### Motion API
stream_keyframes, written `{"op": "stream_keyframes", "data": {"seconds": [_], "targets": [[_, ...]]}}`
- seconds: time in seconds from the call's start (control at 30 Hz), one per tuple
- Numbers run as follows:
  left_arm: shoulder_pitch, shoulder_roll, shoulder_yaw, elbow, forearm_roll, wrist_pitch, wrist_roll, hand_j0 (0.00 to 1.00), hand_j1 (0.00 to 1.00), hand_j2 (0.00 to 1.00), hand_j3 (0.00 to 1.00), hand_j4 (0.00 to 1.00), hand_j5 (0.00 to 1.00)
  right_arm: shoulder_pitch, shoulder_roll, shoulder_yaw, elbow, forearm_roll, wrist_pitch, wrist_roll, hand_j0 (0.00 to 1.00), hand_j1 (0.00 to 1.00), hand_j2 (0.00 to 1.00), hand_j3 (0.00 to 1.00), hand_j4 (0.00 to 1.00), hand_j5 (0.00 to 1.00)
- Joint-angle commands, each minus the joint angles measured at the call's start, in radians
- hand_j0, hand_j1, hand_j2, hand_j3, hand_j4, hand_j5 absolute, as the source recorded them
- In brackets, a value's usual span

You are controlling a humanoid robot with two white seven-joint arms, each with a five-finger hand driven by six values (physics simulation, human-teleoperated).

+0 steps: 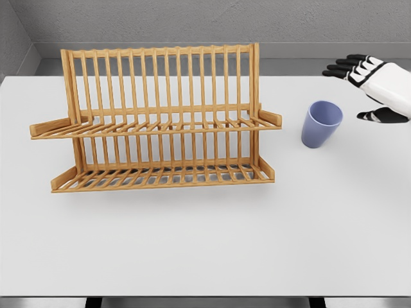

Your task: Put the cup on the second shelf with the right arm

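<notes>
Fingers [343,67] of right hand [379,86] spread and released, nothing held, cup not yet grasped.
Left to right: wooden two-tier rack [154,122] stands on white counter [205,244], both slatted shelves bare; blue cup [321,123] sits upright on counter just right of rack, near upper tier's end; right hand hovers right of cup, apart from it, thumb low toward the rim side. Left arm not seen. Risks, as judgement: sideways approach could knock cup over or push it into rack; smooth tapered wall may slip in a loose grasp; setting down on slats could tip cup or catch the upright rails. No brands, labels or writing visible anywhere.
</notes>
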Motion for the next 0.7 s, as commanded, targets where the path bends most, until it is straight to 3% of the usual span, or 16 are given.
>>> {"op": "stream_keyframes", "data": {"seconds": [0.0,0.13,0.2,0.3,0.37,0.43,0.5,0.67], "targets": [[0.0,0.0,0.0,0.0,0.0,0.0,0.0,1.0,1.0,1.0,1.0,1.0,1.0,0.0,-0.003,0.002,-0.007,-0.007,0.0,0.0,1.0,1.0,1.0,1.0,1.0,1.0],[0.0,0.0,0.0,0.0,0.0,0.0,0.0,1.0,1.0,1.0,1.0,1.0,1.0,0.011,-0.041,0.005,-0.02,-0.01,0.0,-0.012,1.0,1.0,1.0,1.0,1.0,1.0],[0.0,0.0,0.0,0.0,0.0,0.0,0.0,1.0,1.0,1.0,1.0,1.0,1.0,0.02,-0.067,0.005,-0.051,-0.007,0.0,0.038,1.0,1.0,1.0,1.0,1.0,1.0],[0.0,0.0,0.0,0.0,0.0,0.0,0.0,1.0,1.0,1.0,1.0,1.0,1.0,-0.032,-0.047,-0.003,-0.042,-0.012,0.0,0.432,1.0,1.0,1.0,1.0,1.0,1.0],[0.0,0.0,0.0,0.0,0.0,0.0,0.0,1.0,1.0,1.0,1.0,1.0,1.0,-0.084,-0.024,0.006,-0.014,-0.019,0.0,0.54,1.0,1.0,1.0,1.0,1.0,1.0],[0.0,0.0,0.0,0.0,0.0,0.0,0.0,1.0,1.0,1.0,1.0,1.0,1.0,-0.198,0.028,0.061,0.035,-0.019,0.0,0.554,1.0,1.0,1.0,1.0,1.0,1.0],[0.0,0.0,0.0,0.0,0.0,0.0,0.0,1.0,1.0,1.0,1.0,1.0,1.0,-0.301,0.072,0.172,0.073,-0.019,0.0,0.554,1.0,1.0,1.0,1.0,1.0,1.0],[0.0,0.0,0.0,0.0,0.0,0.001,0.0,1.0,1.0,1.0,1.0,1.0,1.0,-0.35,0.103,0.241,0.148,-0.015,0.0,0.554,1.0,1.0,1.0,1.0,1.0,1.0]]}}
